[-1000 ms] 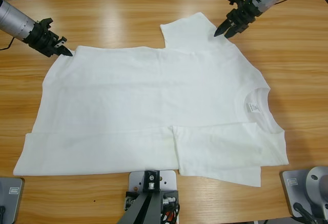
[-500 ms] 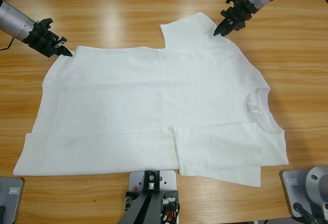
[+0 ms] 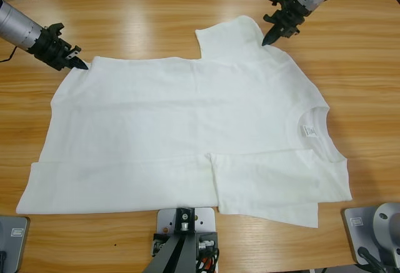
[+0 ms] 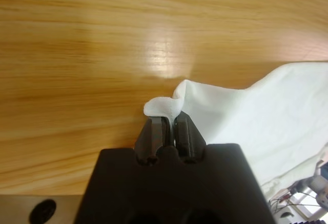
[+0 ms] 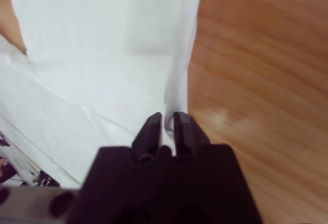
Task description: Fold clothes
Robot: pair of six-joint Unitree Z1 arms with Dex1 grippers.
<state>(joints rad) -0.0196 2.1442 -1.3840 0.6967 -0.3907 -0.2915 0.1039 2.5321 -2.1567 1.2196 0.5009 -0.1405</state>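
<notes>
Fabric is pinched in the left hand and the right is closing on it, so we judge the step to be lifting the far edge of the T-shirt (image 3: 187, 129) and carrying it toward the bottom of the frame. The shirt lies flat across the middle of the bench (image 3: 156, 17), neck to the right, its lower sleeve already folded in. The left hand (image 3: 81, 64), at the upper left of the frame, is clamped on the hem corner; its wrist view shows a small curl of cloth squeezed between the jaws. The right hand (image 3: 265, 41), at the upper right, is closing on the edge of the upper sleeve (image 3: 228, 35). To do this well, we should raise both hands together, level and at matching speed, keeping the edge taut between them so the fold lands straight and unwrinkled.
</notes>
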